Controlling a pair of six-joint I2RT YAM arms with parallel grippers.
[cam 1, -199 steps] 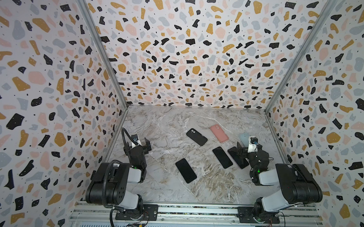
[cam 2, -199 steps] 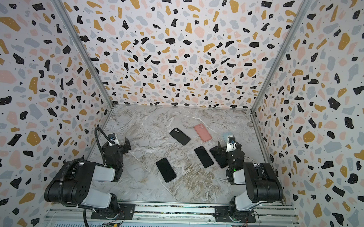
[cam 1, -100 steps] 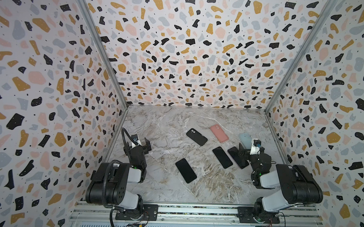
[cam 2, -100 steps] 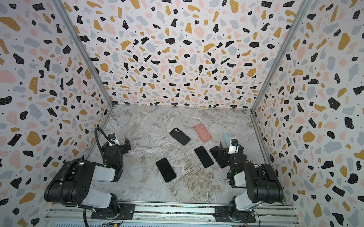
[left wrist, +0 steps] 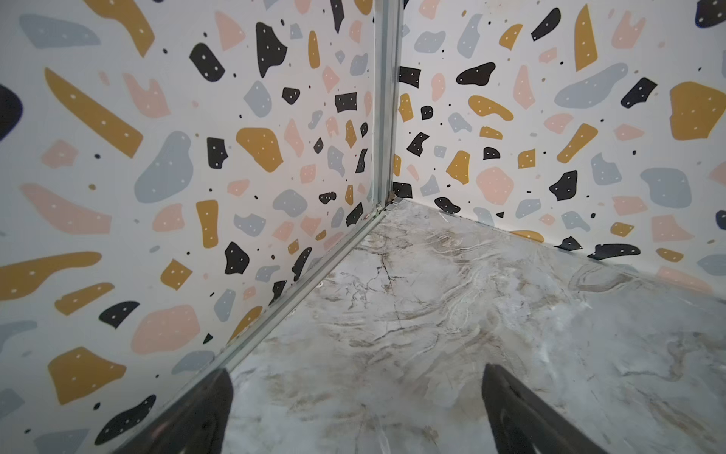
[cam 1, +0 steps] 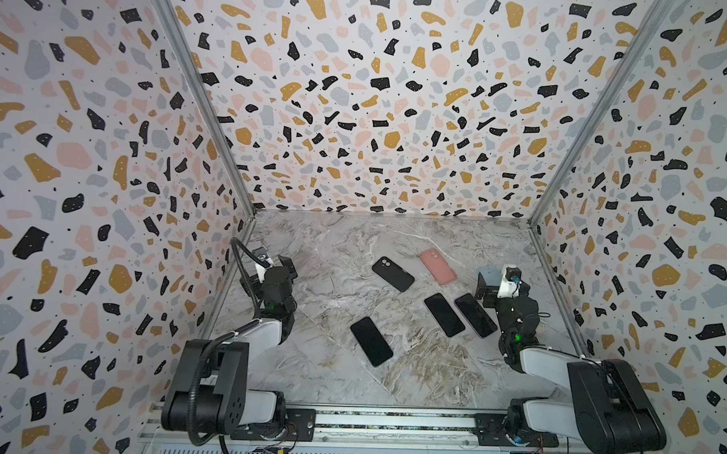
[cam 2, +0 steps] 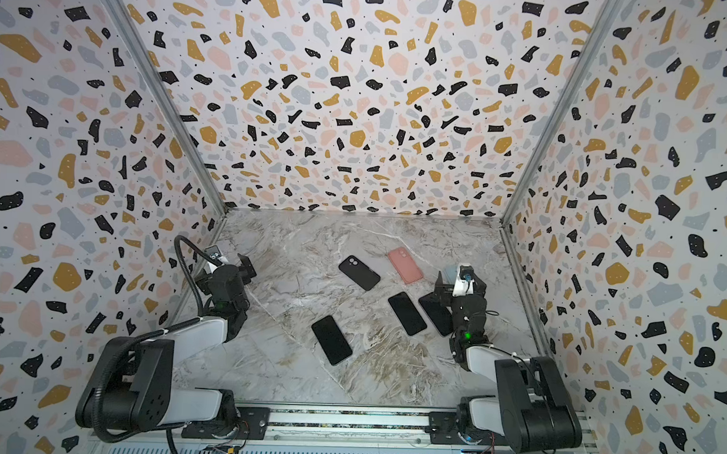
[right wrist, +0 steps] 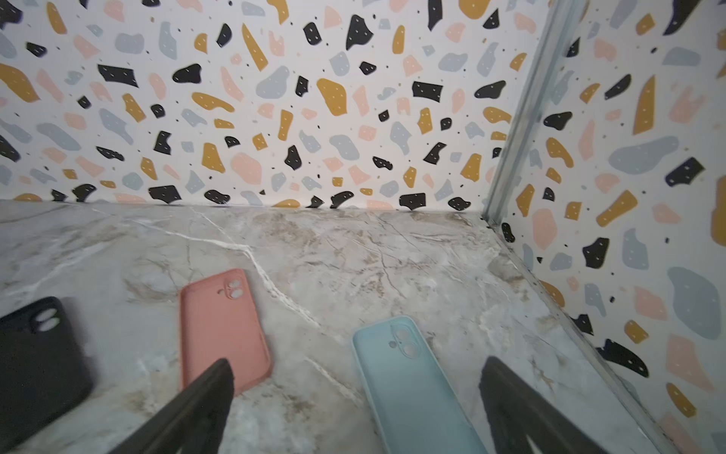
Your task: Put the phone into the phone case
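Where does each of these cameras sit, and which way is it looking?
Both top views: high over the front edge, looking down at the table toward the back wall; left arm and right arm show.
Left wrist: on the left arm, facing a wall corner; open left pincer shows.
Right wrist: on the right arm, facing blue case, pink case, black case; open right pincer shows.
Shared: pink case also appears in both top views.

Phones [cam 1: 444, 315] lie before cases [cam 1: 393, 273] on table [cam 1: 336, 243]; one case seemingly half-hidden
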